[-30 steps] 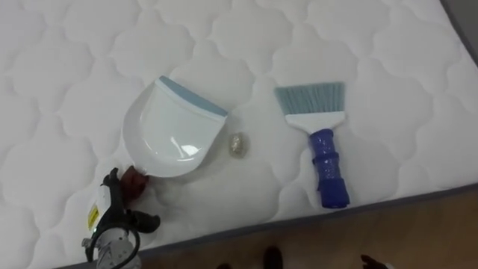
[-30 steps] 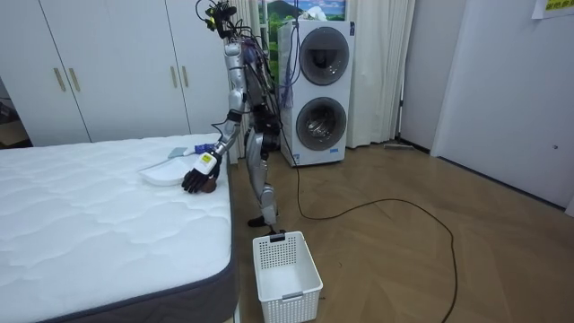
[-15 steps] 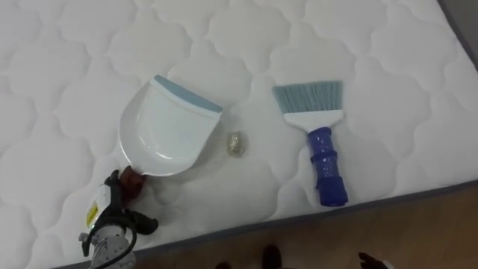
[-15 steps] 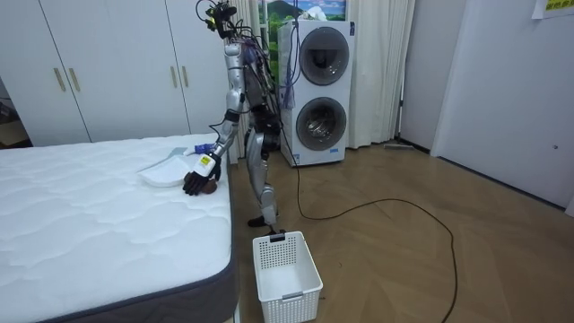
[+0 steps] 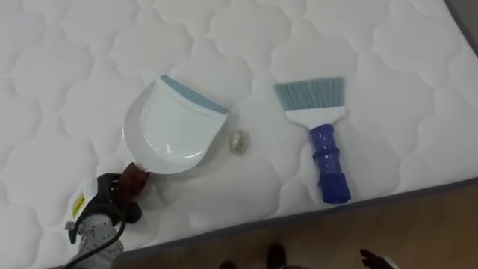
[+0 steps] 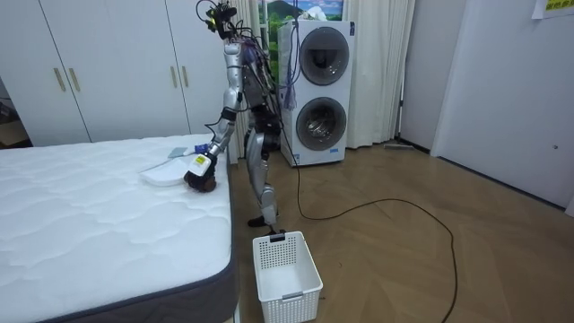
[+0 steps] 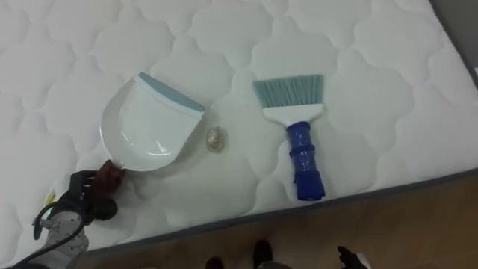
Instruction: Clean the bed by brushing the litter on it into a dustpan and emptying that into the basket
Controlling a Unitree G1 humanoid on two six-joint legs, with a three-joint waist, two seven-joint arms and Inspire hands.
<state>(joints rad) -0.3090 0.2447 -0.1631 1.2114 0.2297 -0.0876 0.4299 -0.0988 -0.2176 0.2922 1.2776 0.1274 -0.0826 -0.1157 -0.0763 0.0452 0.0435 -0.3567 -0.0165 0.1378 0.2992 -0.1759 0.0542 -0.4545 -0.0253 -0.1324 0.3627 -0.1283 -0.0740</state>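
Observation:
A white dustpan [image 5: 170, 127] with a blue lip lies on the quilted white mattress [image 5: 373, 45], its mouth facing the far right. Its brown handle [image 5: 136, 177] points toward the near left, and my left hand [image 5: 108, 200] is closing its fingers round it. A small crumpled pale ball of litter [image 5: 237, 142] sits just right of the pan's lip. Further right lies a brush [image 5: 327, 161] with a blue handle and teal bristles, bristles pointing away. In the room view I stand at the bed's side with my left hand [image 6: 199, 172] down on the dustpan [image 6: 165, 172].
The mattress's grey edge [image 5: 358, 209] runs along the bottom, with wooden floor beyond it. A white basket [image 6: 287, 269] stands on the floor by the bed's corner. Stacked washing machines [image 6: 318, 90] are behind me, wardrobes [image 6: 108, 63] at the room view's left.
My left hand has turned and its fingers, open beside the handle before, are closing round the dustpan's handle. The dustpan, litter and brush lie where they were.

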